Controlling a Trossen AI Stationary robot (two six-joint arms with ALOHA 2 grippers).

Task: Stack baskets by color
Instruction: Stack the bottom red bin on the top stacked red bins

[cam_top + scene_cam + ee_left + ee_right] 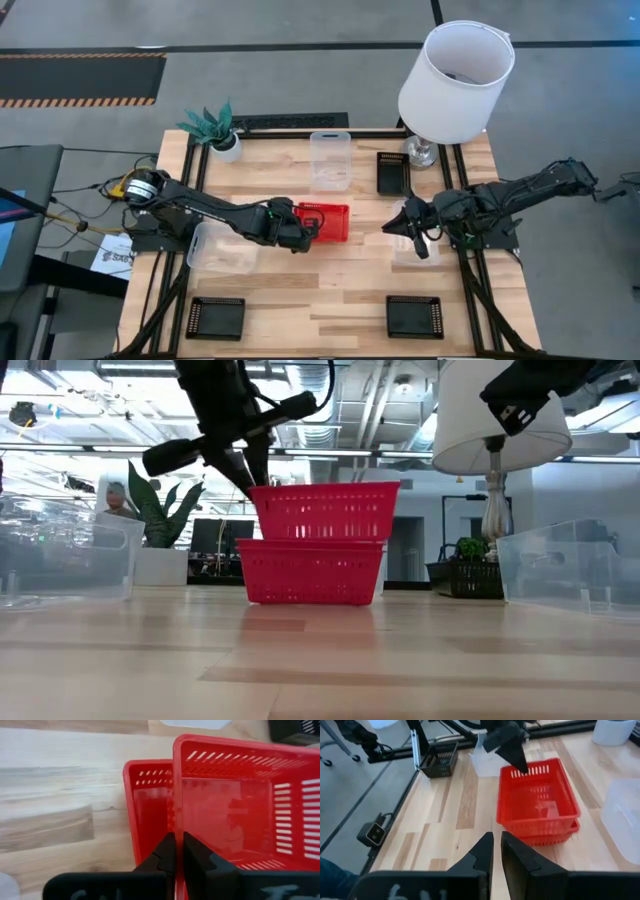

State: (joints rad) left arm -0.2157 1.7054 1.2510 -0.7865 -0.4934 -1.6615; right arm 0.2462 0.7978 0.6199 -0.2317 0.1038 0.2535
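On the left side of the counter (330, 310), a clear basket (222, 248) is lying beside the left arm, and a black basket (216, 317) is sitting alone at the near left corner. The left tool (312, 232) is clamping its fingers together on the end wall of the upper red basket (325, 511), which is nesting, not yet fully seated, into a lower red basket (312, 571) at the counter's centre; no third red one is underneath. A second clear basket (331, 159) is standing at the far middle, with another black basket (393, 172) just right of it, near the lamp's base. A third black basket (415, 316) is waiting at the near right. The right tool (417, 236) is hovering over the right side with its fingers nearly together and holding nothing; something clear appears to be lying beneath it, though that is hard to make out. By my judgement, the red stack is being finished, while the clear and black baskets are lying apart, all unstacked.
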